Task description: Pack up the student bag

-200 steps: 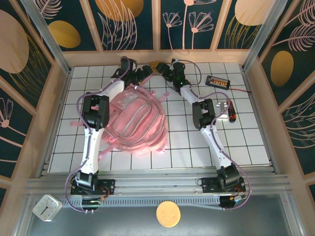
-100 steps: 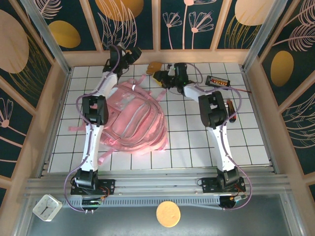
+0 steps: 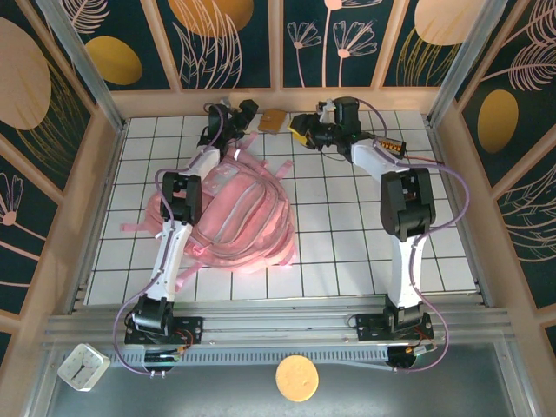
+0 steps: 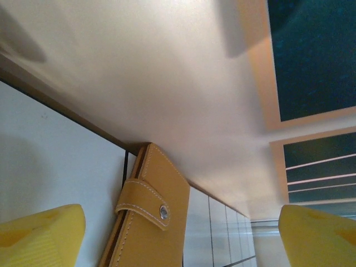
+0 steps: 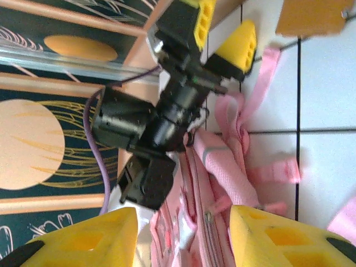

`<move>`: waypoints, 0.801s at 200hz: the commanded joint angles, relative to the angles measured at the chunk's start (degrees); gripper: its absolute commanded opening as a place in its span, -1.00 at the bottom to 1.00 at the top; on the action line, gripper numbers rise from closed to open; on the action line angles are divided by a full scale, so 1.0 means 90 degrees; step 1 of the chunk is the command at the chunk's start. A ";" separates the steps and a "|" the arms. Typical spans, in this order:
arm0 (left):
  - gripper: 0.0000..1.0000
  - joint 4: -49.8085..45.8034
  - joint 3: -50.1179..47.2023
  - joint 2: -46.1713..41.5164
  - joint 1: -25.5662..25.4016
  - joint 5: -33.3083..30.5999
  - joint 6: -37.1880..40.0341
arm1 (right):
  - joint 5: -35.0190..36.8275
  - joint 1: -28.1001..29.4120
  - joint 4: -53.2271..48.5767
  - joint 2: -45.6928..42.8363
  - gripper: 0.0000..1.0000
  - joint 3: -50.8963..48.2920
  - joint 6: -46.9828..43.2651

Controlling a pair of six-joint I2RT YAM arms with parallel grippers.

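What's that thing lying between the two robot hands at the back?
A tan snap-strap wallet lies on the tiles between the left fingers and the right fingers; the top view shows it.

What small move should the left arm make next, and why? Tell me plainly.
Probably ease the left gripper forward until its open fingers straddle the tan wallet, ready to close. The wallet lies by the far wall, untouched, between the fingers in the left wrist view, and outside the student bag.
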 commanded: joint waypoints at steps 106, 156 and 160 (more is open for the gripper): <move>0.72 -0.1010 0.0759 0.1137 -0.0886 0.0448 -0.1007 | 0.0191 -0.0326 -0.0561 -0.0792 -0.02 -0.0516 -0.0265; 0.71 -0.1972 -0.0385 0.0362 -0.1504 0.1117 -0.0589 | 0.0654 -0.0599 -0.0684 -0.0846 0.00 -0.0671 -0.0556; 0.71 -0.2083 -0.0423 0.0274 -0.1516 0.1137 -0.0494 | 0.0672 -0.0626 -0.0649 -0.0832 0.00 -0.0690 -0.0543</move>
